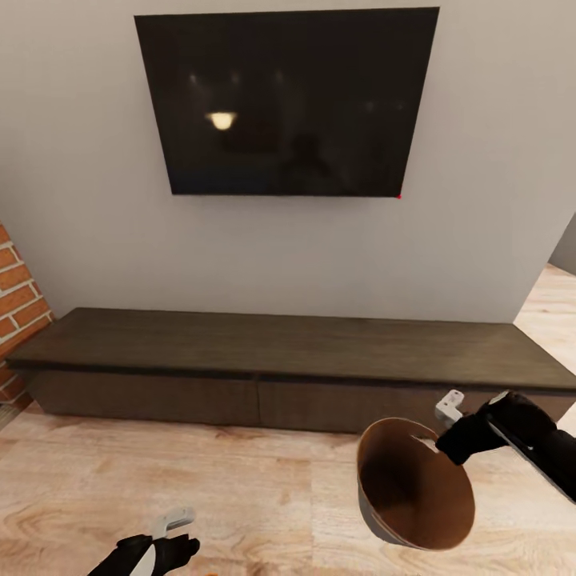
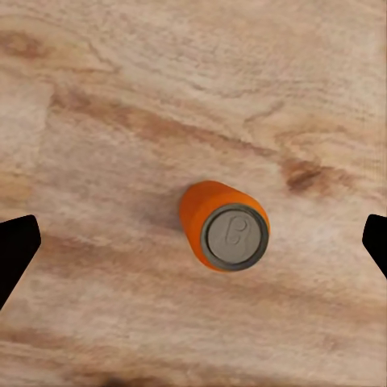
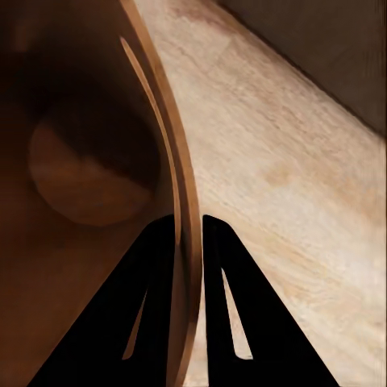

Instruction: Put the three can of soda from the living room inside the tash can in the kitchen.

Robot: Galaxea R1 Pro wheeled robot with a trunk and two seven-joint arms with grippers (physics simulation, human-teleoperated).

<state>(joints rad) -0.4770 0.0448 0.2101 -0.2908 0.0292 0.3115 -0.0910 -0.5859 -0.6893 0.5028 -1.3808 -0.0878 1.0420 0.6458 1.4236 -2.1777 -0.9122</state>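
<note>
While the right gripper (image 3: 187, 234) clamps the tash can's (image 1: 412, 488) empty-looking rim, the left gripper (image 2: 193, 242), fingers spread, hovers over an orange can (image 2: 224, 226) at frame centre, not yet binned.

Wall TV (image 1: 286, 100), dark low cabinet (image 1: 288, 360), brick chimney (image 1: 16, 304)

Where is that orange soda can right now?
The orange can stands upright on the wood plank floor, seen in the left wrist view directly below the open left gripper, between its two fingertips and untouched by either.
</note>
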